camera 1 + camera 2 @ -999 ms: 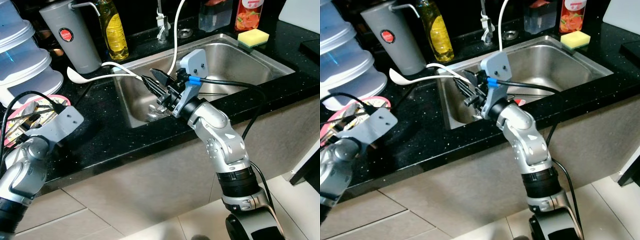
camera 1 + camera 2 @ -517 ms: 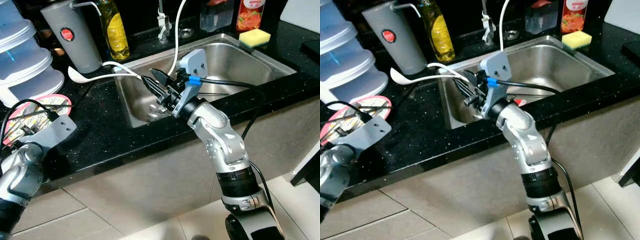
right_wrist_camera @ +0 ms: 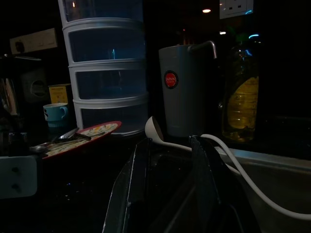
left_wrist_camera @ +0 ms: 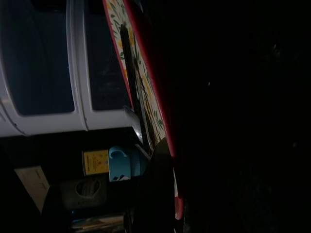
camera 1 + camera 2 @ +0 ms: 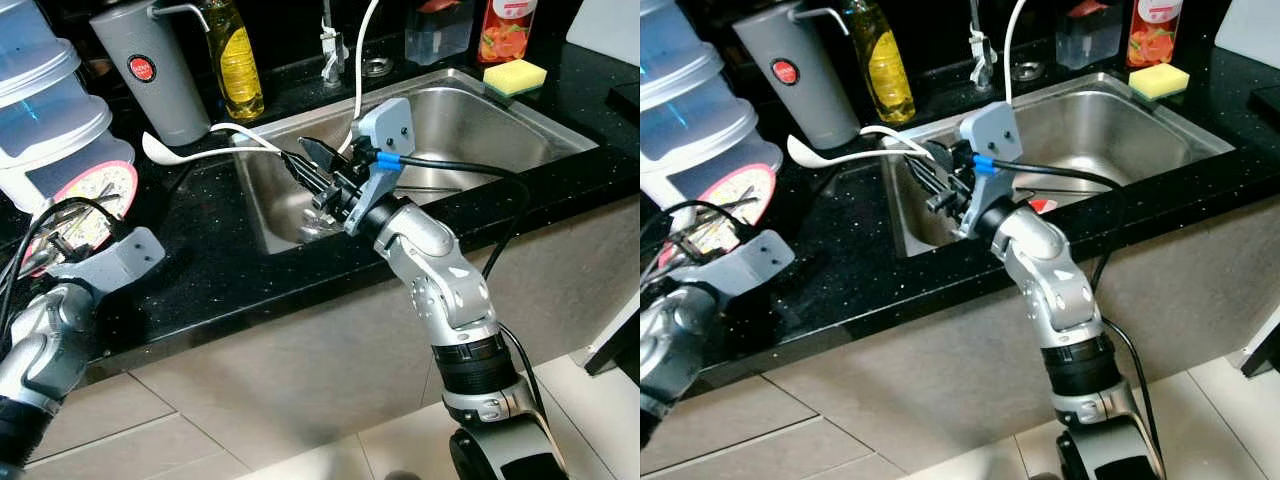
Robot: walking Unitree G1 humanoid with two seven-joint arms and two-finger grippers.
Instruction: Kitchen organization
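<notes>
My right gripper (image 5: 306,162) hangs open over the left edge of the steel sink (image 5: 500,110), nothing between its fingers (image 3: 131,179). Just past the tips lies a white ladle (image 5: 190,155) on the black counter, its handle reaching over the sink rim. Some metal utensils (image 5: 315,225) lie in the sink below the gripper. My left gripper (image 5: 62,243) is low at the left, at the edge of a red-rimmed floral plate (image 5: 92,188). The plate carries a spoon (image 3: 65,136) and sits tilted beside the stacked containers.
Stacked white containers (image 5: 45,110), a grey jug (image 5: 150,75) and a yellow bottle (image 5: 238,60) stand along the back. A faucet (image 5: 330,45) and white hose (image 5: 360,60) rise behind the sink. A yellow sponge (image 5: 514,76) sits at the far right corner.
The left arm has shifted at the plate, which now looks more tilted and nearer the containers. The view has drifted slightly. The right gripper has held still.
</notes>
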